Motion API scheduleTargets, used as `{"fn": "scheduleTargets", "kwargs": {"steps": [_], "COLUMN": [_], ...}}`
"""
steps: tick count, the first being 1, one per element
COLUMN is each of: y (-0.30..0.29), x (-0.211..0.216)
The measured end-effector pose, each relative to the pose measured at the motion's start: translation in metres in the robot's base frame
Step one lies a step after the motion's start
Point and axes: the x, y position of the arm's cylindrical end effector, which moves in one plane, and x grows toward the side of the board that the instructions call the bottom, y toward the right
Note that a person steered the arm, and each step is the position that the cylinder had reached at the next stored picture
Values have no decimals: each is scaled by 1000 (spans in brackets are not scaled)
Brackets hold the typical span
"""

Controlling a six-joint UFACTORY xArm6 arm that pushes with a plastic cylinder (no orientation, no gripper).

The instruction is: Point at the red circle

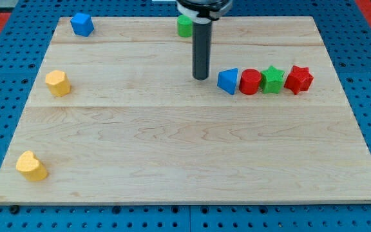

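The red circle [250,82] is a short red cylinder in a row of blocks at the view's right. A blue triangle [228,81] touches it on its left and a green star [273,79] on its right. A red star [299,78] ends the row. My tip [201,77] rests on the board just left of the blue triangle, a small gap away. The blue triangle lies between my tip and the red circle.
A green block [184,26] sits at the view's top behind the rod. A blue block [82,24] is at the top left. A yellow block [58,83] is at the left edge and a yellow heart [31,165] at the bottom left.
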Motion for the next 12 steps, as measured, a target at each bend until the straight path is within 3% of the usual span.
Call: {"fn": "scheduleTargets", "kwargs": {"steps": [2,3,4,5,6,9,10,12], "y": [33,86,112,104,85,-47,-38,96], "x": [0,-9,-70,-160,-158,40,91,86]}}
